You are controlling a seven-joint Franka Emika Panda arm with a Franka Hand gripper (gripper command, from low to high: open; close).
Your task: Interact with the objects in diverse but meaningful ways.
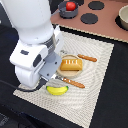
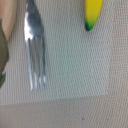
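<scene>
Right now your arm (image 1: 35, 47) hovers over the banana (image 1: 56, 90), fork (image 2: 36, 50) beside it, bread loaf (image 1: 70, 65) nearby, pincer state impossible to tell.

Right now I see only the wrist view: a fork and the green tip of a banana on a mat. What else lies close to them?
Observer: A golden bread loaf lies on a round plate, just beyond the fork in the exterior view.
Operator: And is the knife near it?
Observer: Yes, an orange-handled knife lies on the far side of the loaf from the fork.
Operator: Where is the tomato?
Observer: The red tomato sits inside a grey pot, off the mat, near the top of the exterior view.
</scene>
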